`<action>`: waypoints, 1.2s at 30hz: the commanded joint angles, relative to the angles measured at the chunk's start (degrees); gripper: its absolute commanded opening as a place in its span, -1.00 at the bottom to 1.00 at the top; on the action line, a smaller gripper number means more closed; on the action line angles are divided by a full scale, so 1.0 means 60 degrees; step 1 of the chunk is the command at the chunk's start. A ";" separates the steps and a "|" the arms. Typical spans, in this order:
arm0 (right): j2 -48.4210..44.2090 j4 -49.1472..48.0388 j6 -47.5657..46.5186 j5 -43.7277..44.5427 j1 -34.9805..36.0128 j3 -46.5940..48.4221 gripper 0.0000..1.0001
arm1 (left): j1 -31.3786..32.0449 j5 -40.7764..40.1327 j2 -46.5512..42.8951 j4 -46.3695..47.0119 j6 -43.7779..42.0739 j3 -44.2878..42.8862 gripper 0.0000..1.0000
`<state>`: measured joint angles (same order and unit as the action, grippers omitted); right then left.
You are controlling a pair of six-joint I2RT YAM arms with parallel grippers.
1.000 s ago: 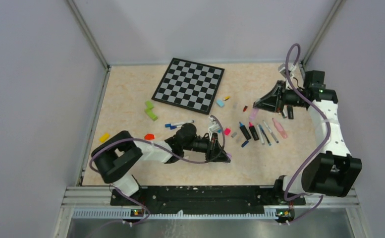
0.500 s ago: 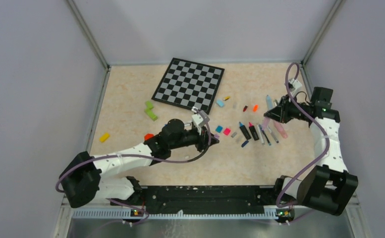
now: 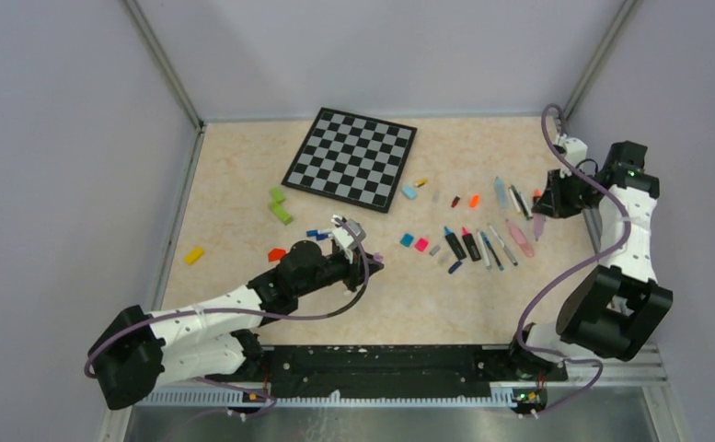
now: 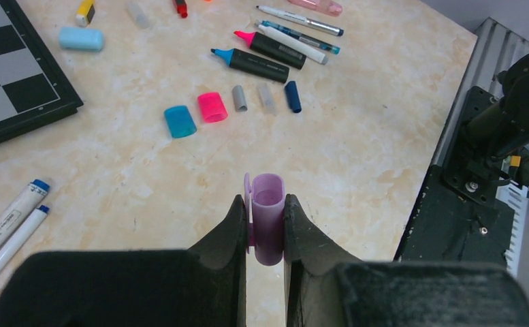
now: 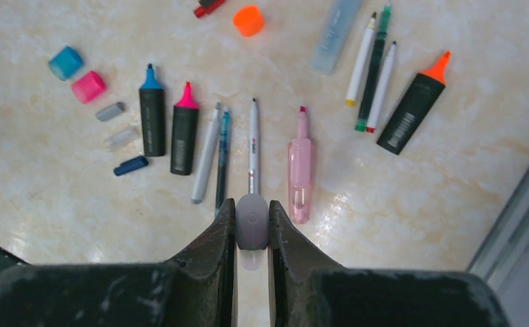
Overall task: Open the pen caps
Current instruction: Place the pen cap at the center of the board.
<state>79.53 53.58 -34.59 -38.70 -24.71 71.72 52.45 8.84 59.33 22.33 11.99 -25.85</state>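
Two pieces, seemingly one pen's, are well apart in the top view: left pincer (image 3: pixel 370 263) over the middle of the surface (image 3: pixel 243 166), right pincer (image 3: pixel 543 214) by its right edge. Left wrist: jaws clamp a lilac cap (image 4: pixel 268 221) (mouth outward); lower it beside the loose caps (image 4: pixel 212 107) before letting go. Right wrist: jaws closed on a lilac-grey pen end (image 5: pixel 252 221) above the row of pens (image 5: pixel 184 136); lay it parallel, touching none.

surface: beige marbled table (image 3: pixel 234 175) | on it: checkered board (image 3: pixel 351 157), uncapped pens (image 3: pixel 471 245), loose caps (image 3: pixel 407 239), coloured blocks (image 3: pixel 283 215)
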 commanded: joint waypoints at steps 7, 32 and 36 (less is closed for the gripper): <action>0.1211 0.1214 -0.1586 0.2724 -0.0282 0.0624 -1.00 | -0.0062 -0.0316 -0.0069 0.0678 -0.0240 0.0241 -1.00; 0.1651 0.0248 0.0772 -0.3719 0.5488 -0.2296 -0.98 | -0.0113 0.0096 0.2367 0.0765 0.2575 -0.0047 -0.99; 0.2235 -0.1559 0.2837 -0.4594 0.5847 -0.2664 -0.98 | -0.0112 0.0016 0.3310 0.1010 0.3263 -0.0237 -0.99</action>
<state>91.24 56.47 -30.11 -59.20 9.45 57.30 51.90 7.90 75.59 24.08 26.37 -24.69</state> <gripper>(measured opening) 0.119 0.207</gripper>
